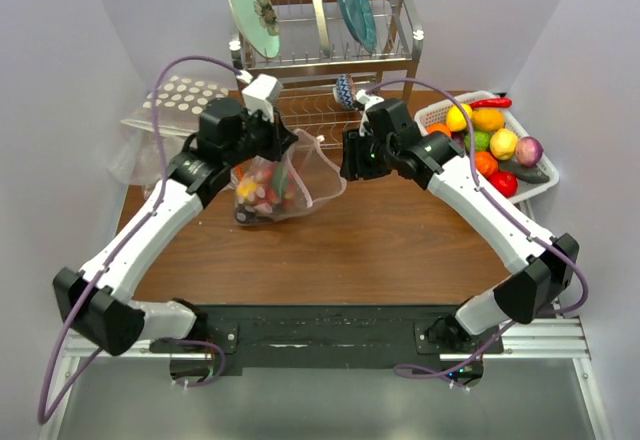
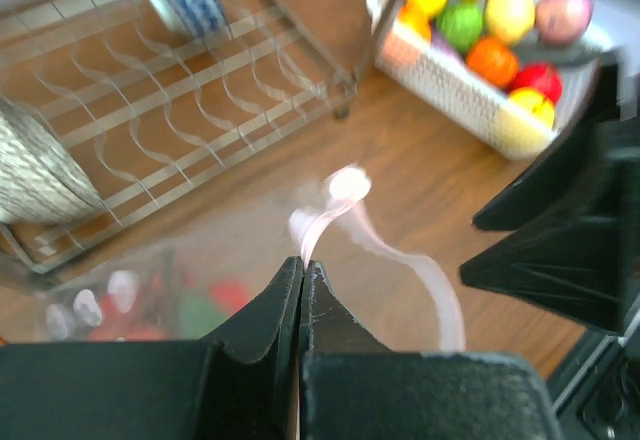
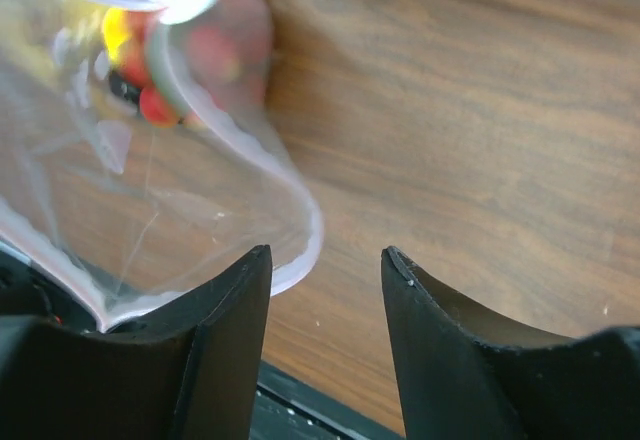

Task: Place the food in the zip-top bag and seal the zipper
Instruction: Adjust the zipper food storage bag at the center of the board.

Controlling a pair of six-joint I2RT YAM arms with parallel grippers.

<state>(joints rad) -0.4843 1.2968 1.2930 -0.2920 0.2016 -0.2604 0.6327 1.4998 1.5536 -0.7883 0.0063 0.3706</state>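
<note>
The left hand (image 2: 302,275) is closed tight, its two fingers pressed together on the zipper (image 2: 345,185), a thin pink-tinted strip that rises from between the fingertips, loops over and curves away to the right. It holds up that edge of the zip-top bag (image 1: 310,185), whose clear, floppy body sags onto the wooden bench (image 1: 380,250) between the two arms, a little left of centre. The mouth of the bag gapes towards the right arm. The food (image 1: 260,190) already inside, a cluster of red, yellow and dark pieces, sits in the bottom of the bag just below the left hand. The right hand (image 3: 325,280) is partly open with bare bench showing in the gap between its fingers, and it holds nothing. The free curve of the bag's rim lies just beside the inner face of one finger; whether it touches cannot be told. The two hands are near each other, facing across the bag's opening. At the right rear of the bench stands a white basket (image 1: 432,112) filled with more toy produce (image 1: 490,120): a lemon, orange pieces, a green one, red ones and a pinkish-purple one. Behind the bag is a metal dish rack (image 1: 330,60) with a pale green plate (image 1: 252,10) and a teal plate (image 1: 355,5) standing on edge in it. A polka-dot bag (image 1: 180,100) lies at the left rear.
</note>
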